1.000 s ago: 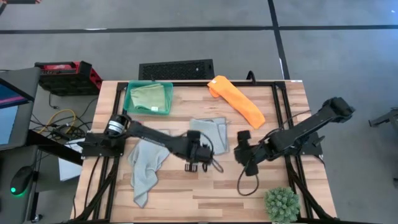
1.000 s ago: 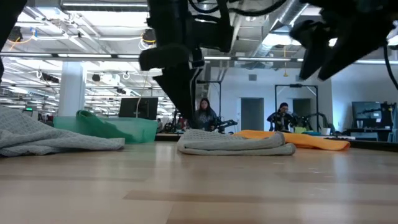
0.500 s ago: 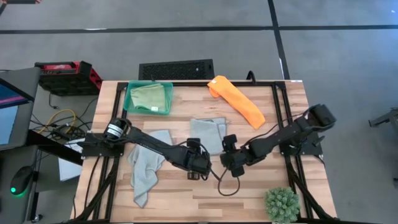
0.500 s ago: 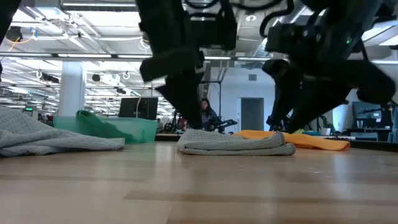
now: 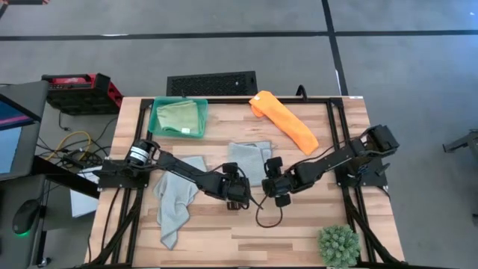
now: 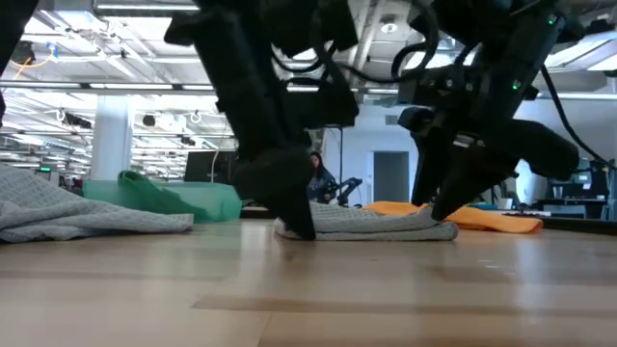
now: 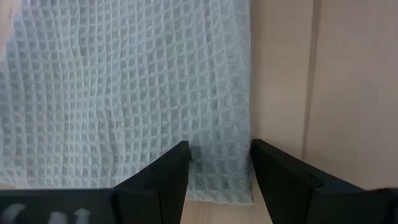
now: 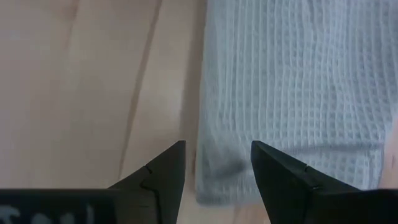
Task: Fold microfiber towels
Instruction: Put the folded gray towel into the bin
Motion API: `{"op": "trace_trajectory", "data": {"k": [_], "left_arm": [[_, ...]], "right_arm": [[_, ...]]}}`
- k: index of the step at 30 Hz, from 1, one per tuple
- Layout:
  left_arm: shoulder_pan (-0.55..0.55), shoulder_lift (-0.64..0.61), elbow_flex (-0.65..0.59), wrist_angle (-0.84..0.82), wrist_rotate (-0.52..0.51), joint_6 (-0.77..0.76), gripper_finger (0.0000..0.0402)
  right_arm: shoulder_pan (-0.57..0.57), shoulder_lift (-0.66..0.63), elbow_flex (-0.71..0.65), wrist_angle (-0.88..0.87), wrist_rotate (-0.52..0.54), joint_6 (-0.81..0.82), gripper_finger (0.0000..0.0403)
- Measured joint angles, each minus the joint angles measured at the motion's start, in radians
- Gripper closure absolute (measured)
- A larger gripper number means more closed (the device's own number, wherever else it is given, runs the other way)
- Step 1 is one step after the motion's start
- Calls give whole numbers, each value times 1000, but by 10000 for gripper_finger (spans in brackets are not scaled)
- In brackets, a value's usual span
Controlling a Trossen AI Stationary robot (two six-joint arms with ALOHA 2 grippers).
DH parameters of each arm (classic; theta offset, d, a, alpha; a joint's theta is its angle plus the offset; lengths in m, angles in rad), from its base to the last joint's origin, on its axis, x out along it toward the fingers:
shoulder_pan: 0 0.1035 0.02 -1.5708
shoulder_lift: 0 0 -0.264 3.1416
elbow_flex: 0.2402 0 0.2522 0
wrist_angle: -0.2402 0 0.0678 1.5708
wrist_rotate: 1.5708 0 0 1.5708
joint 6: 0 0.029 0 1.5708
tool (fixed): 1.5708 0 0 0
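A: Grippers both parked at the grey towel (image 5: pixel 249 160) mid-frame in the high view, left gripper (image 5: pixel 237 196) at its lower left corner, right gripper (image 5: pixel 275 191) at the lower right. Jaws spread on both, nothing grabbed yet

B: I'd drop each straight onto its own corner, pinch both layers, then lift evenly so the fold stays square
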Motion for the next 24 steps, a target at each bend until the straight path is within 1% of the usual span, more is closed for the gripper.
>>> {"op": "trace_trajectory", "data": {"k": [2, 4, 5, 8, 10, 13, 16, 19, 20, 21, 24], "left_arm": [[10, -3, -12, 4, 9, -20, 233], [19, -6, -18, 4, 23, -43, 233], [23, -7, -21, 4, 28, -49, 233], [26, -7, -27, 5, 29, -49, 233], [29, -7, -29, 5, 33, -50, 241], [29, -5, -29, 5, 37, -59, 271], [29, -4, -30, 0, 35, -61, 318], [31, -2, -31, -8, 26, -60, 373], [31, -2, -31, -11, 25, -61, 386], [32, -2, -32, -12, 24, -73, 391], [33, -2, -32, -13, 31, -111, 389]], "right_arm": [[-9, 28, 5, 28, 0, -7, 198], [-13, 46, -1, -4, 1, -7, 198], [-14, 58, 0, 15, 0, -7, 198], [-13, 83, 4, 16, 8, -7, 198], [-13, 100, 7, 12, 12, -6, 198], [-12, 113, 8, 5, 16, 0, 199], [-12, 115, 7, 2, 16, 27, 207], [-12, 115, 7, -6, 10, 66, 231], [-12, 114, 6, -7, 7, 83, 242], [-12, 114, 6, -7, 4, 94, 256], [-12, 115, 6, -7, -2, 107, 300]]}}
